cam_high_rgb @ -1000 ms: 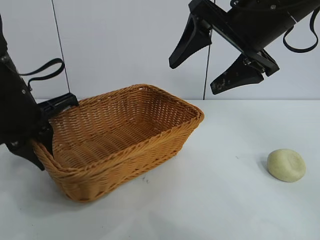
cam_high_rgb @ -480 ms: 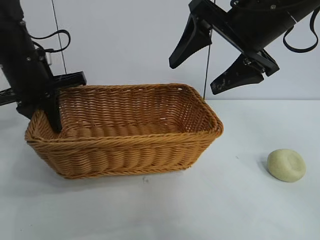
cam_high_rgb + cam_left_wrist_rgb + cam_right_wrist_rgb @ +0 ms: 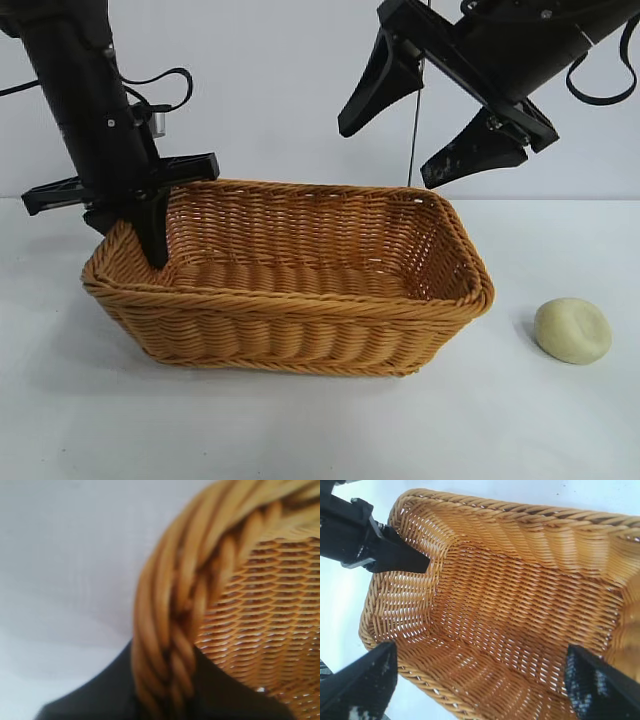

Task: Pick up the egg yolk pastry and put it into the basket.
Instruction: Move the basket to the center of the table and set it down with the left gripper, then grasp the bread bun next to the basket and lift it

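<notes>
The orange-brown wicker basket stands on the white table at centre-left, and its inside looks empty. My left gripper is shut on the braided rim at the basket's left end, one finger inside and one outside; in the left wrist view the rim runs between the black fingers. The egg yolk pastry, a pale cream dome with a dent, lies on the table to the right of the basket. My right gripper hangs open high above the basket's right half, holding nothing. In its wrist view the basket wall shows below.
White table surface surrounds the basket, with bare room between basket and pastry. A thin dark seam runs down the white back wall. The left gripper also shows in the right wrist view at the basket's end.
The left arm has risen and moved right while holding the rim, swinging the basket round and closer to the pastry. The right arm and the pastry have not moved.
</notes>
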